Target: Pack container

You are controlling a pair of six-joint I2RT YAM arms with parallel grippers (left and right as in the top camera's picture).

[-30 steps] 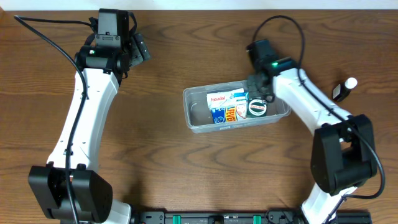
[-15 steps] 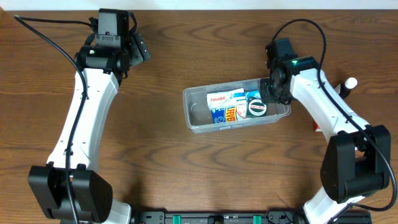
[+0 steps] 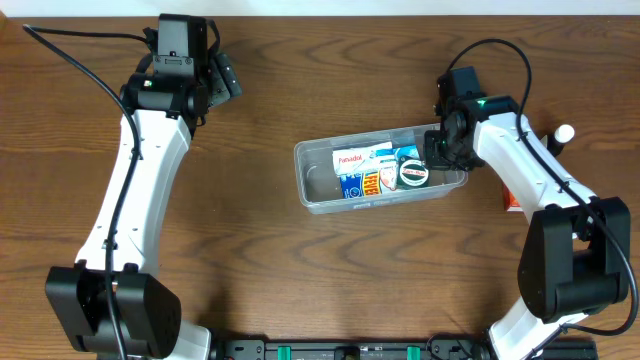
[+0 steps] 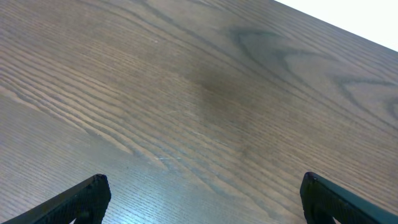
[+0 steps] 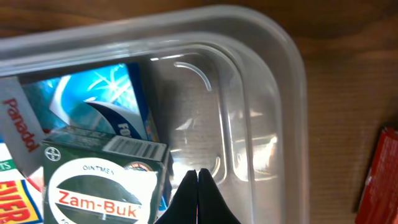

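The clear plastic container (image 3: 300, 182) lies mid-table with small boxes inside: a Panadol box (image 3: 351, 159), a blue box (image 3: 384, 152) and a dark green Zam-Buk box (image 3: 413, 173). My right gripper (image 3: 441, 150) hangs over the container's right end, shut with nothing between its fingers. In the right wrist view its closed tips (image 5: 198, 173) point into the bare right end of the container (image 5: 292, 59), just right of the Zam-Buk box (image 5: 102, 183). My left gripper (image 3: 226, 84) is far off at the back left, open over bare wood (image 4: 203, 180).
A small dark bottle with a white cap (image 3: 560, 136) stands at the right, partly behind my right arm. A red box (image 3: 511, 201) lies on the table right of the container, and its edge also shows as a red box (image 5: 380, 174) in the right wrist view.
My right arm has swung to the right, carrying its shut gripper from above the boxes to the container's right end. The left arm has not moved.
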